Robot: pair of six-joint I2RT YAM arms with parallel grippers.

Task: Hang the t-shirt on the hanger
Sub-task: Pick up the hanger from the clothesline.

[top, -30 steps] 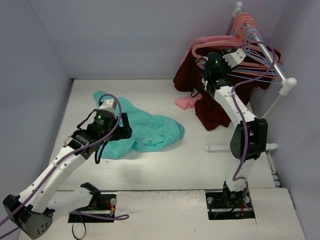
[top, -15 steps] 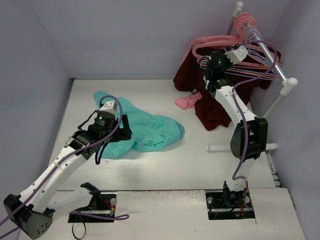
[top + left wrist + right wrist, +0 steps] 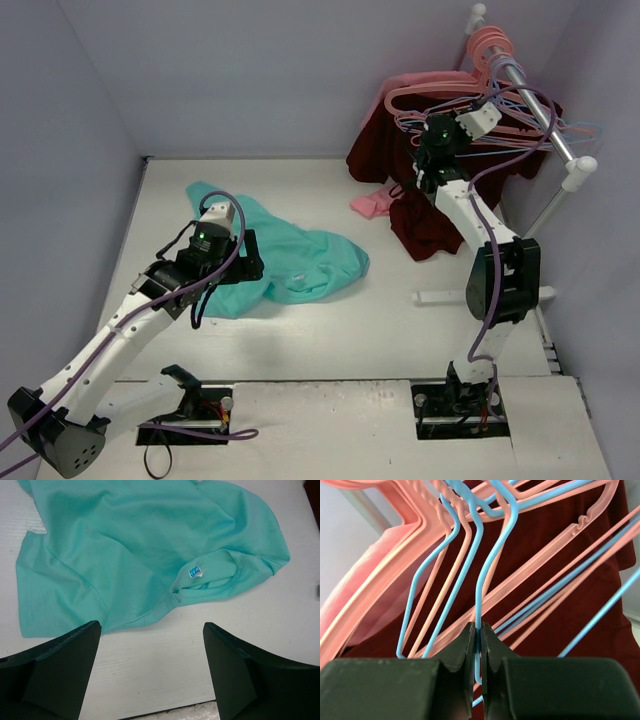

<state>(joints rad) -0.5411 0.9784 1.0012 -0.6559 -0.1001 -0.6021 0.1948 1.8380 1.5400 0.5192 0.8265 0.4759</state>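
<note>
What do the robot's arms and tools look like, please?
The left arm and right arm share white shells and black joints. A purple cable runs along each, looping free near the wrist, where a green light glows. The left tool and right tool each have two plain matte black fingers.

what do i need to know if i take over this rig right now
Left gripper: open, holding nothing, hovering above the t-shirt.
Right gripper: shut on a wire of the light-blue hanger, up by the rail among the pink hangers.
The t-shirt lies crumpled on the table.
Done: hanger gripped.
Left: bring the hanger down to the table and work it into the t-shirt.
</note>
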